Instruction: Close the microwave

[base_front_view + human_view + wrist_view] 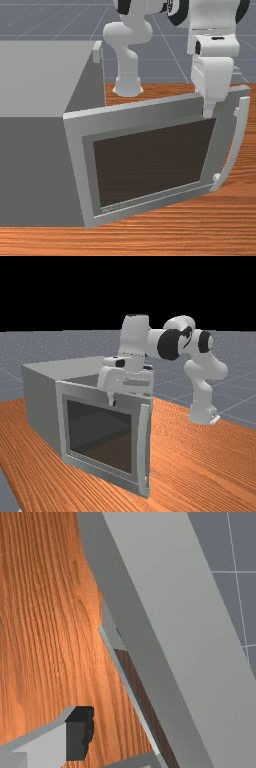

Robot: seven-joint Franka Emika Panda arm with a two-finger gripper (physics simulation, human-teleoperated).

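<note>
In the front view my gripper (pixel 209 114) hangs at the top edge of the microwave door (pixel 145 116), near the handle (pixel 239 145), with a fingertip low over the door's front face. The door stands open at an angle from the grey body (pixel 32 165), hinged on the front view's left. The far view has the gripper (pixel 111 401) at the upper part of the door (pixel 100 473). In the wrist view my gripper (pixel 127 732) is open; one finger (pixel 79 733) stands clear of the grey microwave part (pixel 170 612) beside it, and the other finger is hidden.
The wooden table (pixel 232 220) runs around and under the microwave. Behind the door, the arm's base (pixel 128 86) stands on the table. The body's side wall (pixel 90 82) and its opening lie behind the door's hinged edge.
</note>
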